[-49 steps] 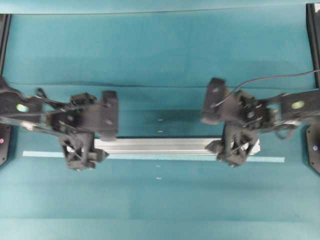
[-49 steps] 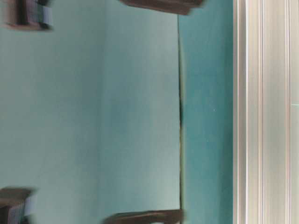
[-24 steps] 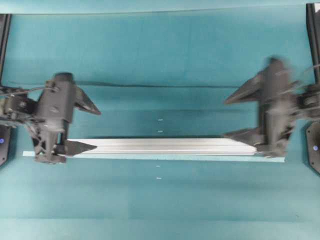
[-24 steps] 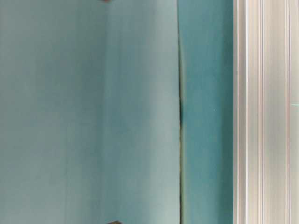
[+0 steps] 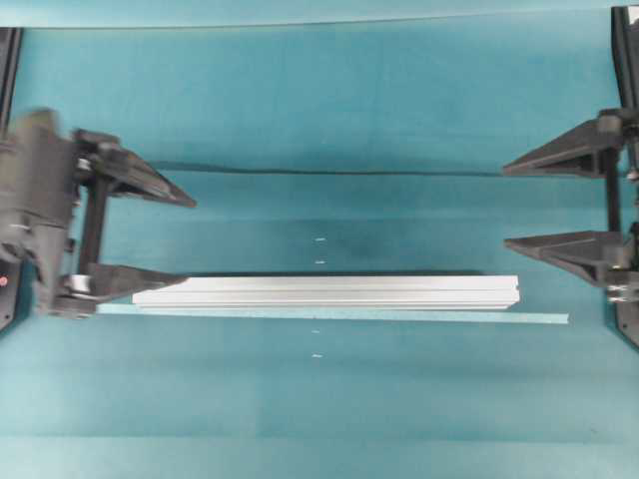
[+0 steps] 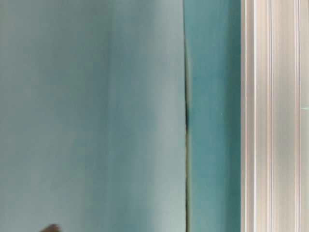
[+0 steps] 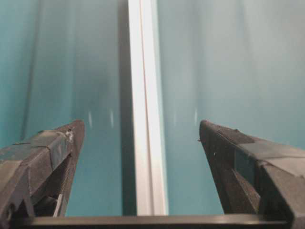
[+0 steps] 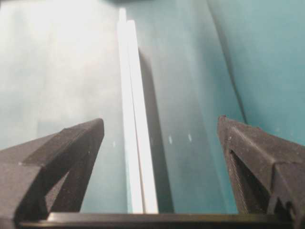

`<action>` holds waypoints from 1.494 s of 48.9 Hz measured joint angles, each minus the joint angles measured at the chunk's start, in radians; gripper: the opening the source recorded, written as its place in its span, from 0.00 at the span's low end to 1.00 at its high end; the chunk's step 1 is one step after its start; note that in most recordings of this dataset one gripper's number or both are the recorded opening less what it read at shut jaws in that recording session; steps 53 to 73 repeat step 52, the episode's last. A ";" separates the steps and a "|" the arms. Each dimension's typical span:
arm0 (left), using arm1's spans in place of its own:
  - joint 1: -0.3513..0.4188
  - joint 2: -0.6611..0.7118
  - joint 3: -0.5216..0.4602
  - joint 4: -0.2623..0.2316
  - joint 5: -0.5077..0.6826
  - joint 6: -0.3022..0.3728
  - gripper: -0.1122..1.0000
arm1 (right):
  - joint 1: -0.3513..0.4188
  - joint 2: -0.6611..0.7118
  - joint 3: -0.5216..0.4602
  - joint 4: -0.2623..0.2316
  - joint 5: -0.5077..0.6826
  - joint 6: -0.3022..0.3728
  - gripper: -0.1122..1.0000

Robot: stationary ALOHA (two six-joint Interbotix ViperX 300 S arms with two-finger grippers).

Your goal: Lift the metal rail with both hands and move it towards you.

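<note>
Metal rail (image 5: 324,291) lying flat on the teal table (image 5: 319,120), beside a thin tape strip (image 5: 449,316). Left gripper (image 5: 190,239) and right gripper (image 5: 504,205) both spread wide, holding nothing, one off each end.

Shiny grooved metal rail (image 5: 324,290); matt table (image 5: 319,100).
</note>
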 measured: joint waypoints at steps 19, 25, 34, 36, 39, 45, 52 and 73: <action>0.000 -0.129 0.034 0.000 -0.040 -0.002 0.96 | -0.006 -0.063 0.009 0.000 -0.008 -0.002 0.96; 0.000 -0.138 0.035 0.000 -0.040 -0.002 0.95 | -0.006 -0.063 0.012 0.000 -0.012 -0.002 0.96; 0.000 -0.137 0.035 0.000 -0.040 -0.002 0.95 | -0.006 -0.064 0.015 0.000 -0.018 -0.002 0.96; 0.000 -0.137 0.037 0.000 -0.040 -0.003 0.95 | -0.006 -0.064 0.015 0.000 -0.020 -0.002 0.96; 0.000 -0.137 0.037 0.000 -0.040 -0.003 0.95 | -0.006 -0.064 0.017 0.000 -0.020 0.000 0.96; 0.000 -0.138 0.037 0.000 -0.040 -0.003 0.95 | -0.006 -0.064 0.018 0.000 -0.020 -0.002 0.96; 0.000 -0.140 0.037 0.000 -0.040 -0.002 0.95 | -0.006 -0.064 0.017 0.000 -0.020 -0.002 0.96; 0.000 -0.140 0.037 0.000 -0.040 -0.002 0.95 | -0.006 -0.064 0.017 0.000 -0.020 -0.002 0.96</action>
